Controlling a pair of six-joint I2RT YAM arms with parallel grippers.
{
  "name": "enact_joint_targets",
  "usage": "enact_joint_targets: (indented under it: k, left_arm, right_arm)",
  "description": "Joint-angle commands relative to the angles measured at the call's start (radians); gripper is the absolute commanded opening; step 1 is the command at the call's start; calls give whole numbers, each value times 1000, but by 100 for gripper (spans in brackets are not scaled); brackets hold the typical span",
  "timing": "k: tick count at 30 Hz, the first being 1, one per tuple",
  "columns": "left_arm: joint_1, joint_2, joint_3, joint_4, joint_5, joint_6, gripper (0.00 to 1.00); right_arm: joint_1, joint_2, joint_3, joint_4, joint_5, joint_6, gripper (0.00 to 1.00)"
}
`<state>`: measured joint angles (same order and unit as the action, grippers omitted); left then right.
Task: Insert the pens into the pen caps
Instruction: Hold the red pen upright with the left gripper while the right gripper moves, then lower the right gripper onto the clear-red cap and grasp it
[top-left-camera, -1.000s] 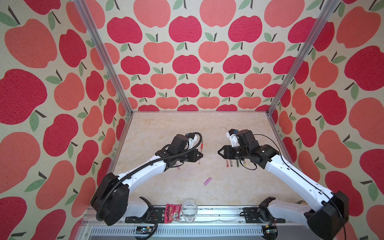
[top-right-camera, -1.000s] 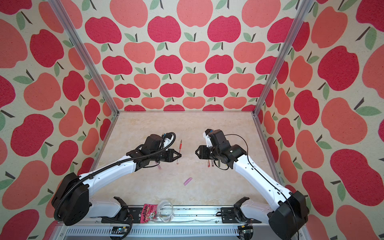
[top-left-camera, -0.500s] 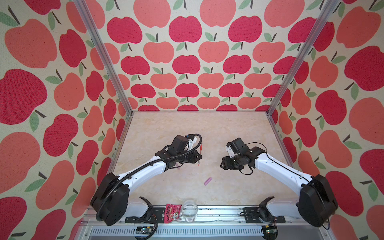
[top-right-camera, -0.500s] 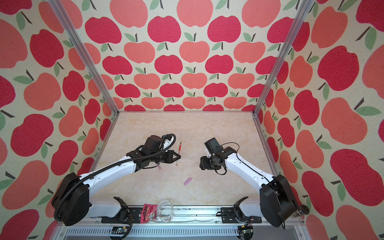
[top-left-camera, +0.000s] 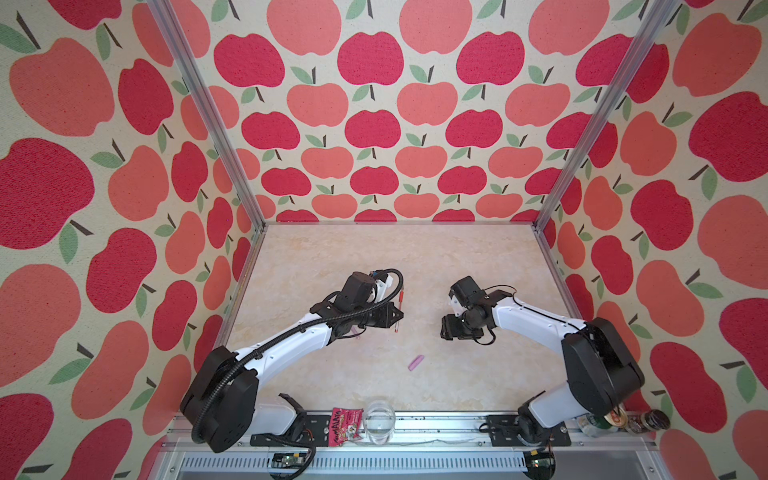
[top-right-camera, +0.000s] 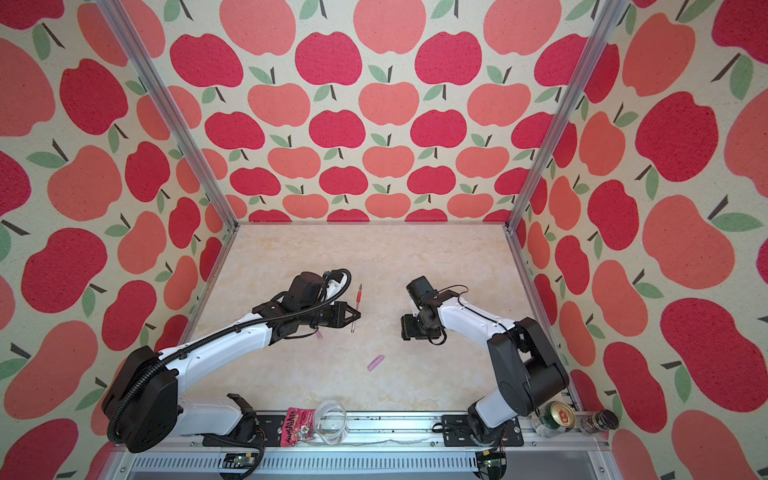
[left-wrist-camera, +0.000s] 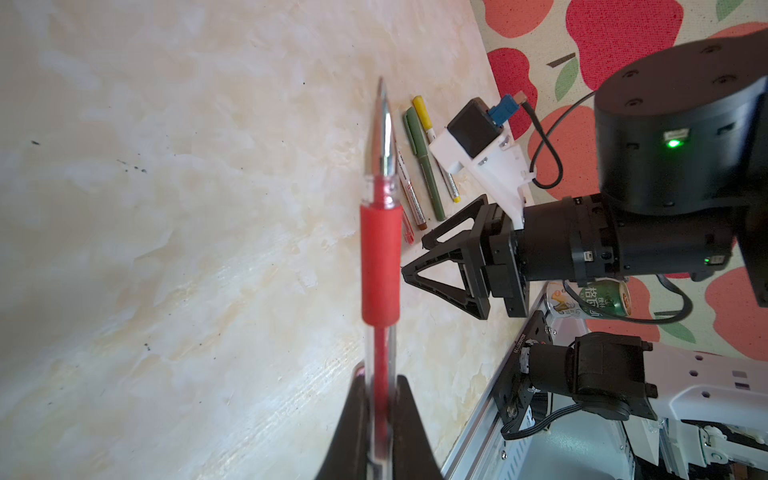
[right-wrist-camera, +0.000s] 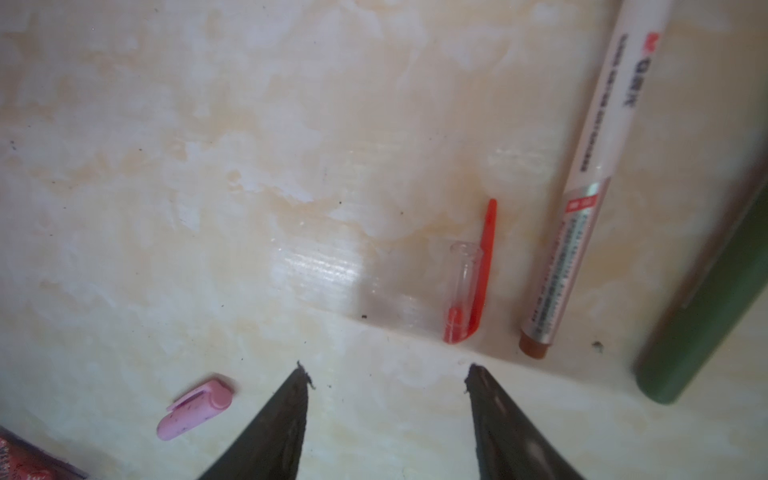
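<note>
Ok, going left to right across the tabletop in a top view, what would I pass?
Red pen held in the left gripper → pink cap → open right gripper.

The far half of the table (top-left-camera: 395, 257) is found bare; a gripper can be passed there. In the middle, the way is narrowed by the red pen (top-left-camera: 401, 297) and, nearer the front, by the pink cap (top-left-camera: 416, 362). Ahead of the right gripper (right-wrist-camera: 388, 374), the red cap (right-wrist-camera: 469, 286), a white pen (right-wrist-camera: 590, 187) and a green pen (right-wrist-camera: 706, 324) are laid close together.
</note>
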<state>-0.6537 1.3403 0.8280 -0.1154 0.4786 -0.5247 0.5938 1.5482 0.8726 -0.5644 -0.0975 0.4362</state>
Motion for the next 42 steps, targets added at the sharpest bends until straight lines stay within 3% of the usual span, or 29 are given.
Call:
enact_joint_targets:
  k: [1,11,22,26,32,42]
  left_arm:
    - [6,-22,-5,5,-15,11,0]
    - [6,-17,3,-3,-21,9,0]
    - [-1,-24,6,-10,-26,5,0]
    - [-1,-50,3,-29,-39,7,0]
    - [5,-81,-26,-13,-54,7,0]
    - [17,-75,-20,-13,-36,20,0]
  right_arm:
    - [-9,26,24,25,14,-36,64]
    - [-2,105,59,108,-51,-22,64]
    - [6,314,310,120,-105,-43,63]
    - [6,292,357,71,-135,-53,63]
    - [-4,230,337,-21,-85,-78,64]
    - [59,181,246,-6,-130,43,67]
